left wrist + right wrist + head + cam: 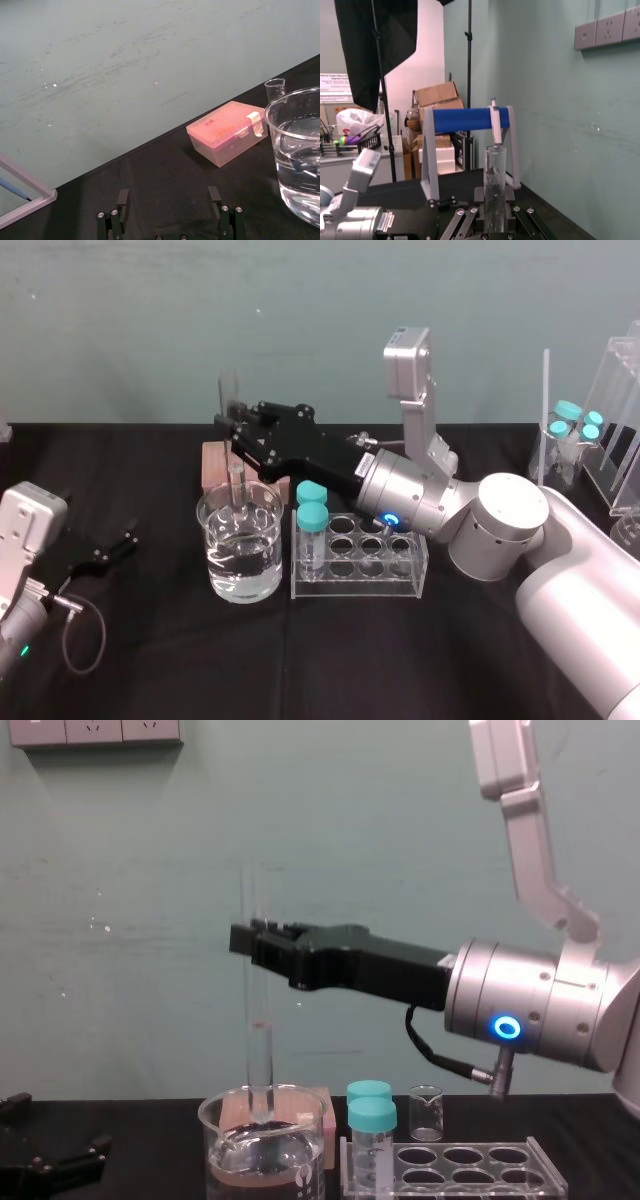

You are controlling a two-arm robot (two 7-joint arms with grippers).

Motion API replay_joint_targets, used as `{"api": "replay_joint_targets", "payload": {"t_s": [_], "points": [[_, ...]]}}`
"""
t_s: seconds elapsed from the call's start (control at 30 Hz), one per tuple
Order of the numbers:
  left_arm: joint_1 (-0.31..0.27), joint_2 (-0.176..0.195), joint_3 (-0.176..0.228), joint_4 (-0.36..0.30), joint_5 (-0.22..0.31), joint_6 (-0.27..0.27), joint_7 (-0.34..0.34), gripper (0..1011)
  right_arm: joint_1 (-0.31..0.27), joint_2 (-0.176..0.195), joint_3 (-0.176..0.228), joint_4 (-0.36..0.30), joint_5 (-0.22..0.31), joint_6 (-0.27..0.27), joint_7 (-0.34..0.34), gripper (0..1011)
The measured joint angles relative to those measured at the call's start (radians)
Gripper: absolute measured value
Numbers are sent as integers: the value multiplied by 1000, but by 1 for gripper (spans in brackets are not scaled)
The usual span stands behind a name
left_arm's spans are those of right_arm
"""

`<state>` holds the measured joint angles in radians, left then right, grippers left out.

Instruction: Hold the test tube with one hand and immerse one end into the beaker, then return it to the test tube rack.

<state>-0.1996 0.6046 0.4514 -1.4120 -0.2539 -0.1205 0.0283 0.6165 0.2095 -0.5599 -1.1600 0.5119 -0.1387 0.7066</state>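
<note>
Beaker [240, 562] under tube [259, 1050] in R pincer [250, 940]

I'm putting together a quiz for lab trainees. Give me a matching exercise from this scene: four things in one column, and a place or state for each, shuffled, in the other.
Things
1. test tube
2. beaker
3. test tube rack
4. left gripper

Places or states
A. open, idle low on the robot's left
B. holds two turquoise-capped vials at one end
C. upright in the right gripper, lower end inside the glass
D. contains clear liquid

Pairs: 1-C, 2-D, 3-B, 4-A
</note>
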Motion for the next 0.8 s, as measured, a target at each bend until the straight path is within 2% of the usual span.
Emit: {"api": "replay_joint_targets", "payload": {"t_s": [0.47,0.8], "points": [[0,0,0,0,0,0,0,1000,21,-26,-29,103,-13,-16,8,224],[0,0,0,0,0,0,0,1000,33,-42,-32,157,-33,-30,9,225]]}}
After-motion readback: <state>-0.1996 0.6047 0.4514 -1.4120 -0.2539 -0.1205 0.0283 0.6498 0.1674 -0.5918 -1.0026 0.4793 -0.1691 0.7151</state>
